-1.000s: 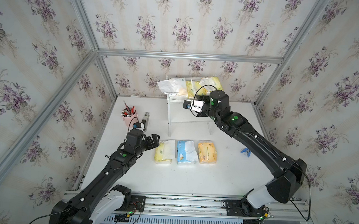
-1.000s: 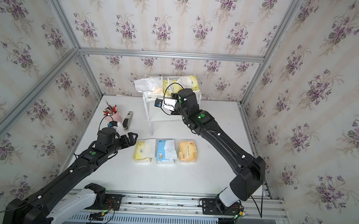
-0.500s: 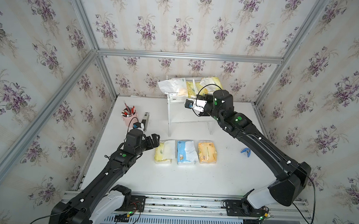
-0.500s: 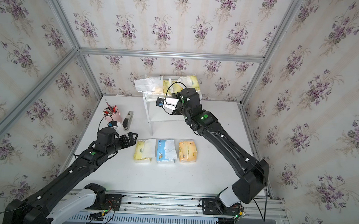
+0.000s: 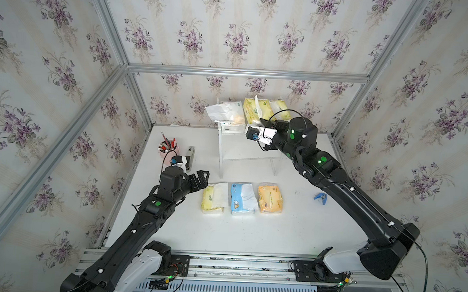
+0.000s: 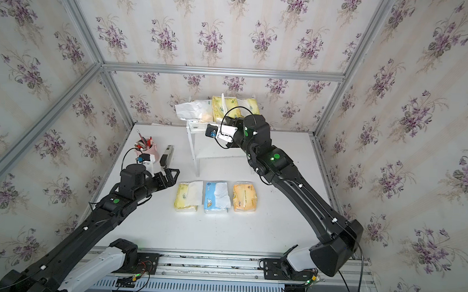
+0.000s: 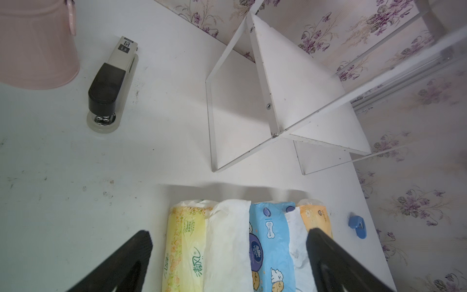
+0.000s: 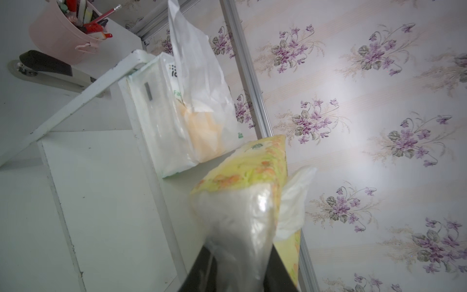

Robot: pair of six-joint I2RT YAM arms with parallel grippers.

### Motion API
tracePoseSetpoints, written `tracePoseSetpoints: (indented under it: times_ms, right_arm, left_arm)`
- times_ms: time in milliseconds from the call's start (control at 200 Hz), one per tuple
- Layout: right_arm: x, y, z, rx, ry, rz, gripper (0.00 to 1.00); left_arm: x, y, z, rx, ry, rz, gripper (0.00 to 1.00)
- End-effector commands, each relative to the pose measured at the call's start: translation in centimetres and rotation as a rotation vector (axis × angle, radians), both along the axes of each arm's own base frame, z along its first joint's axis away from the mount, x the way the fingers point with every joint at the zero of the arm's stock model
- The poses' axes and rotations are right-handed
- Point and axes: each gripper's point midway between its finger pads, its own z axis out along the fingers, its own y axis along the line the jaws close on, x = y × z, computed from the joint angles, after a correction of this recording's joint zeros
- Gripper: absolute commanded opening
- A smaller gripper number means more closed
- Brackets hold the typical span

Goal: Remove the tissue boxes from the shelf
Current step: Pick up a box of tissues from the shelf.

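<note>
Right wrist view is showing the middle pale yellow pack (image 8: 242, 177) on the top board of the shelf (image 5: 247, 151), its clear plastic end sitting pinched between the jaws of the right gripper (image 8: 237, 268) — a narrow hold on wrapping, not on the body. Just beside it the white pack (image 8: 177, 121) is standing, and a second yellow pack (image 5: 278, 107) is lying on its other side. Down on the table (image 5: 249, 236), a third yellow pack (image 5: 213, 197), a blue-and-white pack (image 5: 242, 198) and an orange pack (image 5: 270, 199) are lying in a row, with the left gripper (image 5: 203, 178) hovering wide and empty beside them. Risk, as I am judging it — the film slipping or tearing under the pack's weight, or the pack dragging its white neighbour off the edge
</note>
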Motion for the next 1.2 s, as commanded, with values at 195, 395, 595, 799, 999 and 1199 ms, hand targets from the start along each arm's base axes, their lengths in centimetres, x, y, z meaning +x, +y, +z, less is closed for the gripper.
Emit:
tracePoseSetpoints:
  times_ms: [195,395,595,799,999,1199]
  right_arm:
    - [-6.6,0.0,2.8,0.132,-0.116,0.128,0.22]
    - [-10.6,-1.1,0.7,0.207,-0.132,0.18,0.21]
    - [-13.0,-1.9,-3.8,0.266,-0.055,0.209,0.21]
    - [-13.5,-3.5,-8.8,0.32,0.006,0.154,0.21]
    - [-12.7,-4.7,-14.2,0.314,0.094,0.052,0.2]
    - [-12.8,-4.3,-17.2,0.336,0.169,0.049,0.2]
  left_arm:
    - [-0.1,-1.8,2.6,-0.091,-0.036,-0.081,0.99]
    - [-0.1,-4.0,4.6,-0.179,-0.108,-0.19,0.99]
    - [-0.3,-6.3,6.6,-0.299,-0.175,-0.308,0.99]
    - [-0.7,-8.4,7.2,-0.42,-0.162,-0.386,0.99]
    - [-0.7,-10.7,7.4,-0.521,-0.114,-0.439,0.99]
    - [-0.1,-14.6,8.3,-0.586,-0.088,-0.527,0.99]
